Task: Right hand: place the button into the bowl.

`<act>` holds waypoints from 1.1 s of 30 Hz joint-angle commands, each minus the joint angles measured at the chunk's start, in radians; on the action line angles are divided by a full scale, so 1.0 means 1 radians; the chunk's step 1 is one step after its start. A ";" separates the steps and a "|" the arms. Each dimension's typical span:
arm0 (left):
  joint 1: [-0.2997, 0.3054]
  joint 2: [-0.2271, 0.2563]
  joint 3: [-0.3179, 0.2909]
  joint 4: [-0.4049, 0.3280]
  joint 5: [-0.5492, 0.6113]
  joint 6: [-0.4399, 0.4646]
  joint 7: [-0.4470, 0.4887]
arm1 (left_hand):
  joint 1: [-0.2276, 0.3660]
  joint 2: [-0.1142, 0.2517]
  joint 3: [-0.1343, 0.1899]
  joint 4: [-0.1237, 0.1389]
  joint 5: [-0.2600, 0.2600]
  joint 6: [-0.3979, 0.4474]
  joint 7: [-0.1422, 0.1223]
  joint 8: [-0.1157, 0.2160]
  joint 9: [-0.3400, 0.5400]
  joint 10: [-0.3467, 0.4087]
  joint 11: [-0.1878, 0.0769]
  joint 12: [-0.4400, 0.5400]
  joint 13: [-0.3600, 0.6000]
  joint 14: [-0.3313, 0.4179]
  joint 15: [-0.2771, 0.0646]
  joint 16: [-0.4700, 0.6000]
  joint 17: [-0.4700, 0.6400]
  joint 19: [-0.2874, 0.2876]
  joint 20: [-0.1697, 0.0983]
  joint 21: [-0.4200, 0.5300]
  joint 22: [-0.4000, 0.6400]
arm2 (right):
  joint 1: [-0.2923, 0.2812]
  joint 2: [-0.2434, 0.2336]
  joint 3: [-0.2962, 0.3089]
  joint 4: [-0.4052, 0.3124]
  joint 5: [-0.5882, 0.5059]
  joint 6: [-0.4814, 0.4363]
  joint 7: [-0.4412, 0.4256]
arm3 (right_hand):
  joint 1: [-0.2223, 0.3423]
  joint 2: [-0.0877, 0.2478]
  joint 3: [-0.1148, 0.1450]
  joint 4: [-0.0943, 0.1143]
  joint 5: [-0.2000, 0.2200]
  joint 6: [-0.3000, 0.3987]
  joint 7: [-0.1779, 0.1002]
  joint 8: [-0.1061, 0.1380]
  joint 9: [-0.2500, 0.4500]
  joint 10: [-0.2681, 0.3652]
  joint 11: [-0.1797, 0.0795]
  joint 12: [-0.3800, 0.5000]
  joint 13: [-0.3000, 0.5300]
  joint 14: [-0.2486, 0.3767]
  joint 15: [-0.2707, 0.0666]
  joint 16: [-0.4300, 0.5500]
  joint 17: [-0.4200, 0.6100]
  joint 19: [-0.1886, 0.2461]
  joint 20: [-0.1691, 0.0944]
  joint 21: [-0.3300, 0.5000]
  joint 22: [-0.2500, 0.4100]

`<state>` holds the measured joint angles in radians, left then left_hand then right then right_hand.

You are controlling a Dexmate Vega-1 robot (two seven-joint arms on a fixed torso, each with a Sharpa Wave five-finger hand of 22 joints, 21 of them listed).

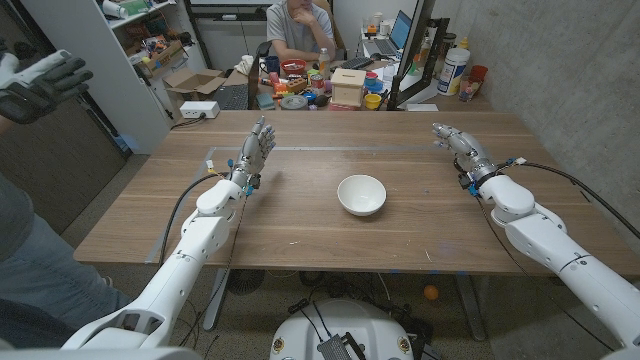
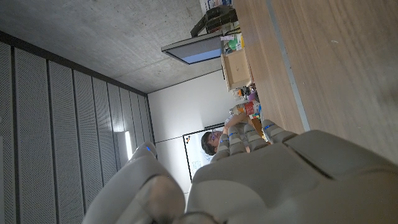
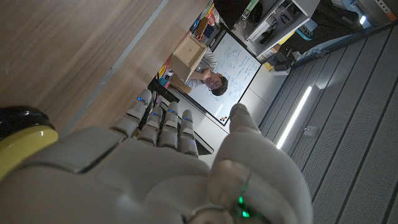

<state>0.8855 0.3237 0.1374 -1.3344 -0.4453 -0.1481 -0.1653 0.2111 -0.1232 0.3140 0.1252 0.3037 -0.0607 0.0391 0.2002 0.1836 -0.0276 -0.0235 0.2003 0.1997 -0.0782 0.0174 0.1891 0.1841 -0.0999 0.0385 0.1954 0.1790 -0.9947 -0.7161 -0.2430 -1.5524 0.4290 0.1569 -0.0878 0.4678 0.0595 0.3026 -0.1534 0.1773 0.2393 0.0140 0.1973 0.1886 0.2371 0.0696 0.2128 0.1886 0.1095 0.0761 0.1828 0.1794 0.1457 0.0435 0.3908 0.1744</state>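
White bowl (image 1: pixel 361 194) mid counter (image 1: pixel 300 225), both robot hands empty with fingers apart, left robot hand (image 1: pixel 256 148) raised far left, right robot hand (image 1: pixel 458 142) far right, button on the table by the right hand, person seated (image 1: pixel 297 30) behind.

No text, label, brand or number can be read. The whiteboard (image 3: pixel 239 65) behind the person bears handwriting too small to make out, and the bottles and boxes beyond the table (image 1: pixel 300 215) show no legible print.

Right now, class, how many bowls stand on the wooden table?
1. A white bowl stands near the middle of the wooden table, between the left hand and the right hand. A button shows on the table by the right hand.
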 commanded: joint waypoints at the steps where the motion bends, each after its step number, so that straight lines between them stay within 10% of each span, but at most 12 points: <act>1: 0.008 -0.002 -0.003 -0.012 0.000 0.004 -0.011 | 0.003 0.008 0.002 -0.005 0.006 0.003 -0.001 0.004 0.004 0.000 -0.009 0.006 -0.001 -0.002 0.005 0.001 0.002 -0.003 0.013 0.001 0.004 | -0.029 -0.068 0.016 -0.058 -0.072 -0.052 -0.059 | 0.018 -0.003 0.003 -0.009 0.000 0.004 -0.013 -0.003 0.001 -0.008 -0.005 -0.004 0.005 -0.002 0.008 -0.001 0.002 0.004 0.020 -0.006 0.002; 33: 0.038 0.003 0.004 -0.041 0.014 -0.005 0.012 | 0.004 0.012 -0.006 -0.006 0.010 0.020 -0.002 0.008 0.005 0.010 -0.016 0.010 -0.003 0.010 0.005 0.005 0.003 -0.002 0.038 0.005 0.005 | -0.019 -0.253 -0.020 -0.243 -0.465 -0.457 -0.141 | 0.088 -0.049 0.004 -0.017 0.020 0.034 -0.059 0.006 0.004 -0.055 -0.038 -0.009 0.008 -0.001 0.022 0.002 0.002 0.016 0.124 -0.039 0.003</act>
<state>0.9132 0.3248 0.1385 -1.3652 -0.4341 -0.1432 -0.1602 0.2111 -0.1232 0.3100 0.1212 0.3037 -0.0442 0.0409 0.2002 0.1835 -0.0222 -0.0288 0.2003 0.1952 -0.0722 0.0233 0.1891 0.1839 -0.1022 0.0683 0.1954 0.1789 -1.0336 -0.9122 -0.2332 -1.7409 0.1014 -0.1546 -0.2358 0.5393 0.0144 0.3013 -0.1685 0.1928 0.2733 -0.0343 0.1974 0.1884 0.1905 0.0341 0.2049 0.1932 0.1109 0.0858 0.1809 0.1793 0.1615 0.1521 0.3578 0.1743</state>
